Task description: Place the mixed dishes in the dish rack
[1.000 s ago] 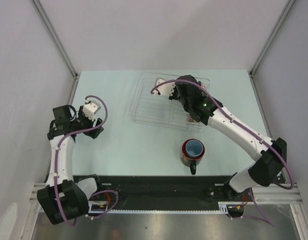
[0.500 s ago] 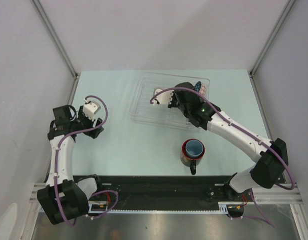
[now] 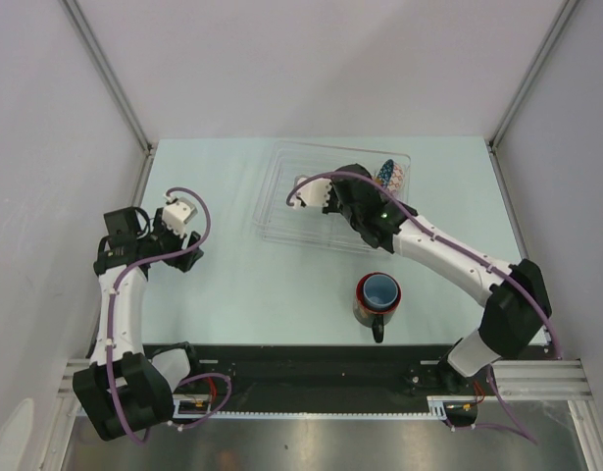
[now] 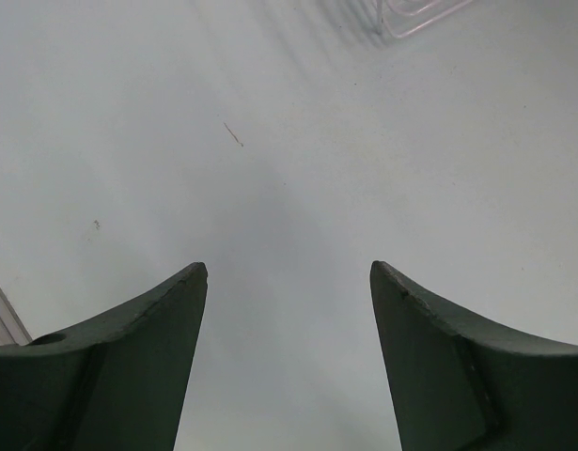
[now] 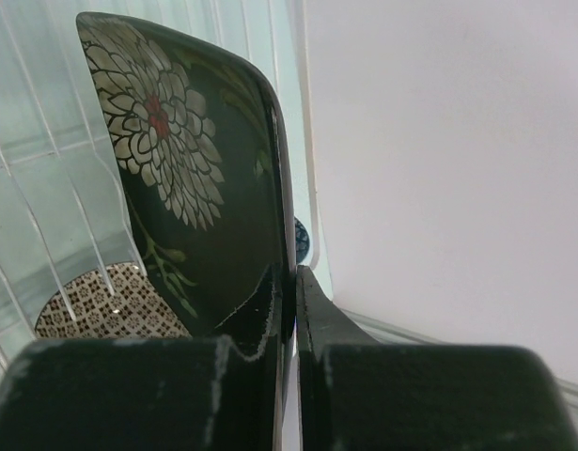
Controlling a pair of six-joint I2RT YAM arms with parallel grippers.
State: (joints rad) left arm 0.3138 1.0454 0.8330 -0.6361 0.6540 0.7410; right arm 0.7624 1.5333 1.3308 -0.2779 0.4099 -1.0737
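Right jaws: my right gripper (image 5: 287,282) is pressed together on the thin rim of the black square floral plate (image 5: 190,178), which stands upright over the dish rack (image 3: 278,211).
Left jaws: my left gripper (image 4: 289,272) hangs spread and empty above the bare table (image 3: 232,294), well apart from the rack.
In the rack: the blue-white patterned bowl (image 3: 388,176) stands on edge at the far right corner, near my right wrist.
Waiting: the dark red-lined mug (image 3: 366,314) sits on the table near the rack's front, with the light blue cup (image 3: 379,291) nested inside it.
Unclear: a lattice-patterned surface shows through the ribs low in the right wrist view. I cannot tell which dish it is.
Risk, slip: my hold is narrow on a glossy rim, and most of the plate stands beyond my pads. A quick swing or tilt could make it pivot or slide out.
Risk, slot: the ribs are clear and hard to read, and I cannot see the plate's lower edge. If it lands on a rib instead of between two, the plate would likely fall flat when released.
Risk, neighbour: drifting toward the far right corner could knock the bowl over.
Risk, rack: the rack looks light, so pushing down or sideways might skid it.
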